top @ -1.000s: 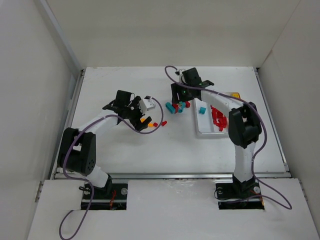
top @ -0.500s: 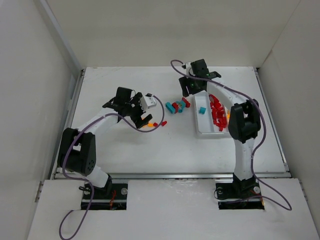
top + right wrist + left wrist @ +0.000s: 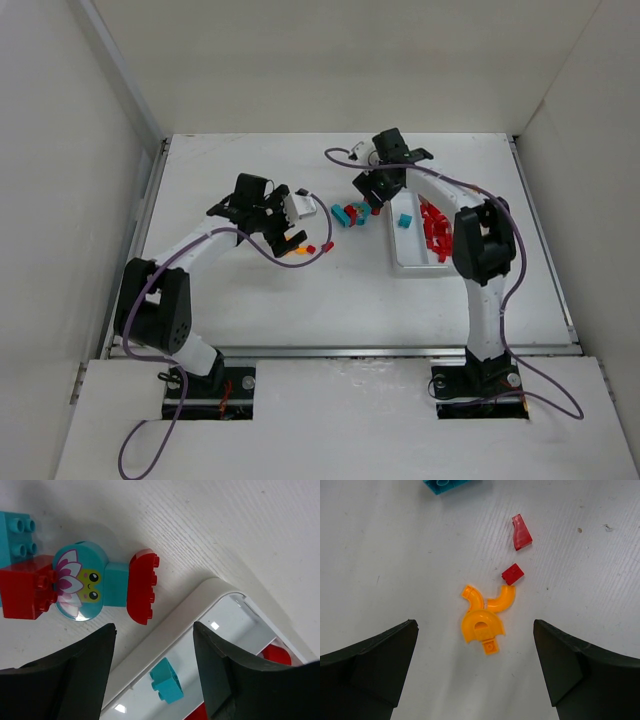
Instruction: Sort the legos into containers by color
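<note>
Left claw (image 3: 475, 627) is spread wide with nothing in it, hanging tilted over a knot of glossy orange pieces (image 3: 481, 625) on the white surface (image 3: 380, 555). There's a half-round arch with a small square tab at its foot, plus two curved arcs touching above it. A small red brick (image 3: 513, 574) sits against one arc's tip. A solid red wedge (image 3: 522, 531) lies just beyond, its long axis pointing away from the claw.

Over at the right claw (image 3: 155, 627) we see the jaws partly apart, holding nothing, poised over a corner of the white tray (image 3: 200, 592). The tray's long axis runs away from the arms, with the compartments lengthwise. One teal brick (image 3: 166, 681) lies alone in the leftmost compartment, and red bricks (image 3: 433, 232) sit heaped in the middle one. Just outside the rim we've got a curved red block (image 3: 141, 587), studs toward the tray. It's butted against a round teal piece (image 3: 80, 580) with a flower face, then come a red cube (image 3: 25, 592) and a studded teal block (image 3: 17, 535).
</note>
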`<state>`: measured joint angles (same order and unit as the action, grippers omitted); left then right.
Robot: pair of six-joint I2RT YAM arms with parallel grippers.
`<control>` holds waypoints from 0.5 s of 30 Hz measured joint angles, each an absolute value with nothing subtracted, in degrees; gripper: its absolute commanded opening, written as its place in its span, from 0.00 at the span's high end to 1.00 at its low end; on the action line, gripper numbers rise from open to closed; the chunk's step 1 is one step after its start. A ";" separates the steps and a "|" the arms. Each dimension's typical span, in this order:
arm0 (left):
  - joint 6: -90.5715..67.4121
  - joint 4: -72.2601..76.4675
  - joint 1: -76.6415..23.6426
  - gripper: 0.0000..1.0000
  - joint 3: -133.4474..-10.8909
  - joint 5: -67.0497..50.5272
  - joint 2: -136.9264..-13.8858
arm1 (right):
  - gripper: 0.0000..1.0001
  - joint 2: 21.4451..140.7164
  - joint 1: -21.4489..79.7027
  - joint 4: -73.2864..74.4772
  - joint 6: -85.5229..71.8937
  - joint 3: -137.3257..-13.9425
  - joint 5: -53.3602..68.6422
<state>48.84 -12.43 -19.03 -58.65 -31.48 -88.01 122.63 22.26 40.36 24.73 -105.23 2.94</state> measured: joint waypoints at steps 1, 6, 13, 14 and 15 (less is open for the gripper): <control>48.93 -12.49 -19.16 0.00 -58.65 -31.48 -87.94 | 0.33 122.83 22.26 40.32 24.99 -105.19 3.05; 49.08 -12.71 -19.40 0.00 -58.65 -31.29 -87.26 | 0.51 126.82 23.35 39.66 27.33 -105.16 2.13; 49.15 -12.82 -19.40 0.00 -58.65 -31.00 -86.35 | 0.57 129.03 25.30 39.00 30.06 -105.03 -0.32; 49.15 -12.82 -19.40 0.00 -58.65 -30.98 -86.24 | 0.57 129.03 25.58 39.00 30.28 -105.01 -0.60; 49.17 -12.84 -19.40 0.00 -58.65 -30.98 -86.15 | 0.57 129.03 25.78 38.96 30.55 -105.01 -0.89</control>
